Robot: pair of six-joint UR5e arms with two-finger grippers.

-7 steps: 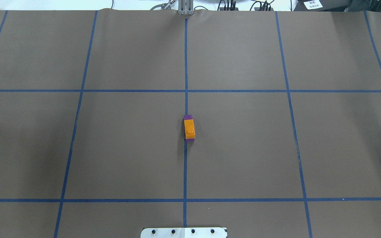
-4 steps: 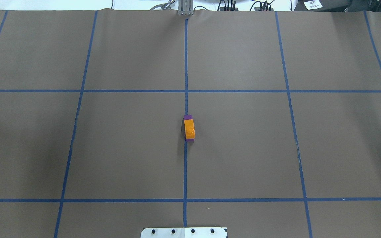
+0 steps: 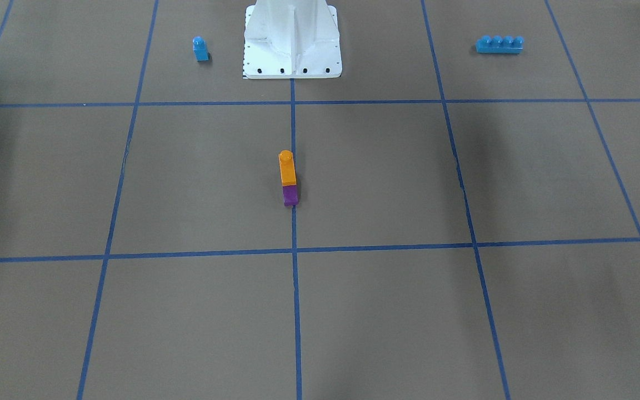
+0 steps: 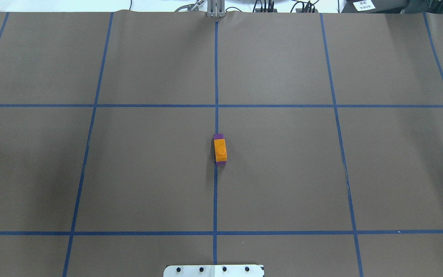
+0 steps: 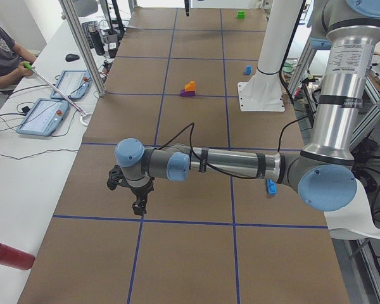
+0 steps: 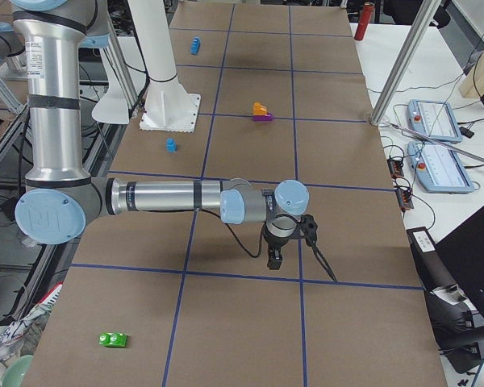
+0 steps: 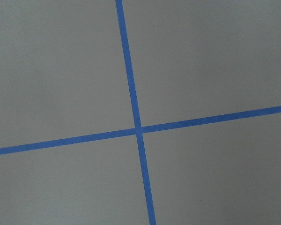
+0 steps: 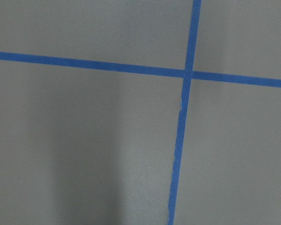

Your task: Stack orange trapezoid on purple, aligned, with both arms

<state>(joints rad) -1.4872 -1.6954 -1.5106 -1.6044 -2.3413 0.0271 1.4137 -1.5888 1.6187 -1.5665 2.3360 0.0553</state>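
Note:
The orange trapezoid (image 4: 220, 149) sits on top of the purple block (image 4: 218, 136) at the table's middle, on the centre tape line. In the front-facing view the orange trapezoid (image 3: 286, 166) stands stud up on the purple block (image 3: 290, 195). Neither gripper touches them. My left gripper (image 5: 139, 206) shows only in the exterior left view, hanging low over the table far from the stack; I cannot tell if it is open or shut. My right gripper (image 6: 274, 260) shows in the exterior right view and at the top of the exterior left view, likewise far off; I cannot tell its state. Both wrist views show only brown paper and blue tape.
A white pedestal (image 3: 292, 39) stands at the robot's side of the table. A small blue single-stud block (image 3: 200, 49) and a long blue four-stud brick (image 3: 499, 44) flank it. A green block (image 6: 113, 339) lies near the right end, a red cylinder (image 5: 9, 256) at the left end.

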